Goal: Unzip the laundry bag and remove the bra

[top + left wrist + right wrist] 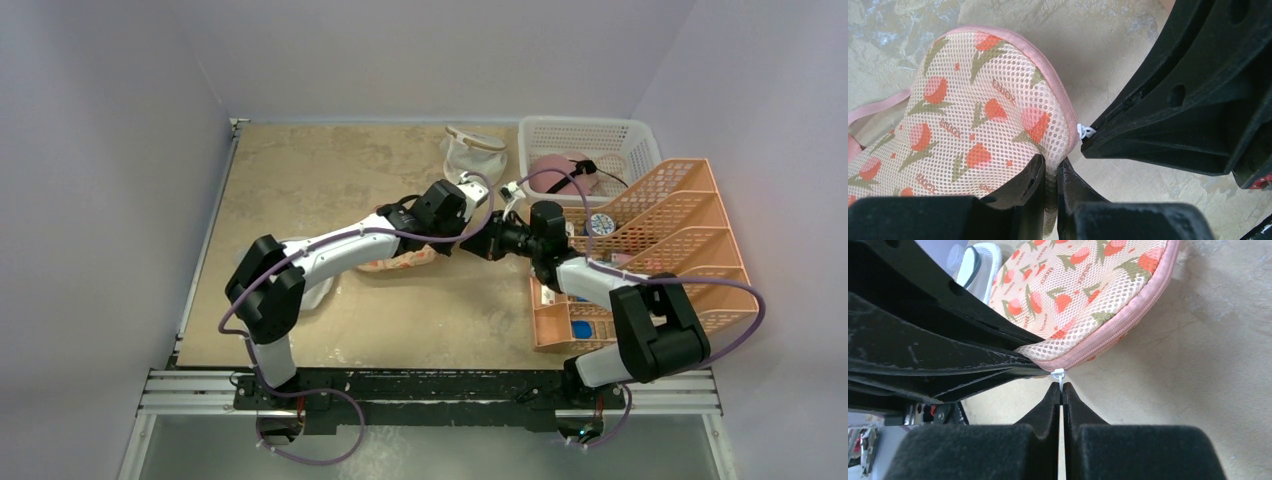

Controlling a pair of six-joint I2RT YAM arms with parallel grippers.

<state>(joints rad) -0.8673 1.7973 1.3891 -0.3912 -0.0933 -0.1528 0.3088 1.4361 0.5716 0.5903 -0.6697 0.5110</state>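
Right wrist | right gripper (1062, 392) clamps white zip tab (1058, 374); left gripper (1050, 172) pins peach leaf-print mesh laundry bag (1088, 285) | I'd pull along the bag's edge.

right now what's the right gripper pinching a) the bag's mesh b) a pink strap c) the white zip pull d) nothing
c: the right wrist view shows the right gripper shut on the white zip pull at the pink edge of the laundry bag; the left gripper clamps its mesh.
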